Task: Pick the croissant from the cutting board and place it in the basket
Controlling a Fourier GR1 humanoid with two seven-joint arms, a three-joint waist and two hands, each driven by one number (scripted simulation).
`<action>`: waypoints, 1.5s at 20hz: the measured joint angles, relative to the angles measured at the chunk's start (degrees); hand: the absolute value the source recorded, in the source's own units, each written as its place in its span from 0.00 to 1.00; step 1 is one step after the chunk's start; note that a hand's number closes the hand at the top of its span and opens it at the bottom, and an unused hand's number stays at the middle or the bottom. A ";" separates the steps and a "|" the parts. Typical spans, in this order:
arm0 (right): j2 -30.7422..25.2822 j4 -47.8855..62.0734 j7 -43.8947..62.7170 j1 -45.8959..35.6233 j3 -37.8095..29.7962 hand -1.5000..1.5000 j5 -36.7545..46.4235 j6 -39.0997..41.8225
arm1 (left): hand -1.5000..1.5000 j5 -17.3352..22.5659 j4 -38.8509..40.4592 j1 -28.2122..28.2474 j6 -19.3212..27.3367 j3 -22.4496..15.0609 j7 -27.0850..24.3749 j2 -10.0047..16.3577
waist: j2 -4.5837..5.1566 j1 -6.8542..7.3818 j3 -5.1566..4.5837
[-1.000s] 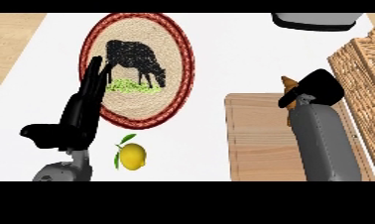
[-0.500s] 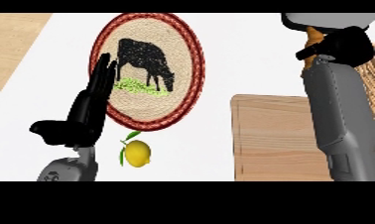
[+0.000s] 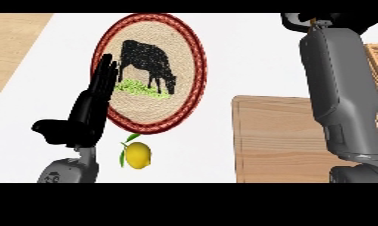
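Observation:
My right forearm [image 3: 336, 85] reaches up the right side to the view's top edge. Only a bit of the black right hand [image 3: 345, 19] shows there, curled round the croissant [image 3: 319, 20], of which one brown tip peeks out. The hand is past the far end of the wooden cutting board [image 3: 277, 140], whose visible top is bare. A sliver of the woven basket [image 3: 372, 65] shows at the right edge, mostly hidden behind the forearm. At the left my left hand [image 3: 92, 105] rests open with its fingers up.
A round woven plate with a black cow picture and a red rim [image 3: 151, 72] lies left of centre. A yellow lemon with a leaf [image 3: 137, 155] sits just below it, near my left hand. A grey object [image 3: 291, 20] shows at the top edge.
My right hand has carried the croissant off the cutting board, up and away, until it is almost out of the view's top. The left hand has kept its pose.

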 measured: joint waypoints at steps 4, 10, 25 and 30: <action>0.20 2.61 2.13 -3.89 -2.84 1.00 4.26 -1.29 | 0.50 -0.14 -0.27 0.30 0.32 0.26 0.17 0.05 | -0.33 -0.76 -0.05; -0.49 6.74 5.76 -6.40 -6.83 1.00 11.28 -0.22 | 0.50 -0.35 -0.36 1.61 0.72 0.90 -0.32 0.24 | -0.84 -2.33 -0.08; -0.28 3.91 5.26 -2.19 -14.67 1.00 18.78 -0.26 | 0.50 0.33 -1.52 4.07 0.91 3.27 -0.59 1.00 | -1.94 -5.74 -0.02; 0.32 1.38 4.24 0.95 -16.93 1.00 19.15 0.07 | 0.50 0.02 -1.55 5.20 1.02 3.24 -1.08 0.67 | -2.01 -6.03 -0.01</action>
